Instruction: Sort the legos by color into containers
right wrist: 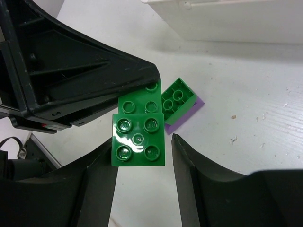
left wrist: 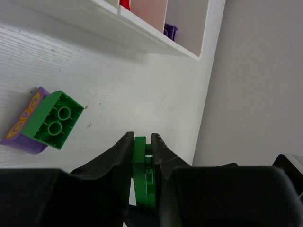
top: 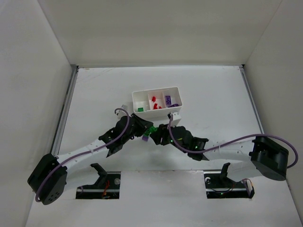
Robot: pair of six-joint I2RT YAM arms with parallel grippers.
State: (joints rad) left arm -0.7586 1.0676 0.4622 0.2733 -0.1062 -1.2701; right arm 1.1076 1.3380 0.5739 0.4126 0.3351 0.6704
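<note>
- My left gripper (left wrist: 141,138) is all but closed. Its matte black fingers (left wrist: 124,146) pinch a green brick (left wrist: 139,155) edge-on well above the table.
- Left of that grip, in the left wrist view, a loose green brick (left wrist: 53,119) lies tilted with its hollow underside and two round tubes showing. It leans on a purple piece (left wrist: 21,135) with a rounded edge and a yellow printed pattern.
- The table (left wrist: 118,85) is white with a fine, wood-like grain.
- My right gripper (right wrist: 142,144) is about half open, meeting the left one nose to nose. Between its dull black fingers (right wrist: 189,165) sits a glossy square green piece (right wrist: 138,139) with four round studs and a fifth at the centre.
- A strip of table shows between that piece and one finger. It reaches the edge of the other finger, and I cannot tell whether they touch.
- The square piece sits against the brick my left gripper pinches. I cannot tell whether the two are joined.
- The white plastic tray (top: 156,115) stands just beyond both grippers, smooth and thin-walled. A green brick (top: 140,109) is in its left compartment, red bricks (top: 155,101) are in the middle and purple bricks (top: 169,100) are in the right.
</note>
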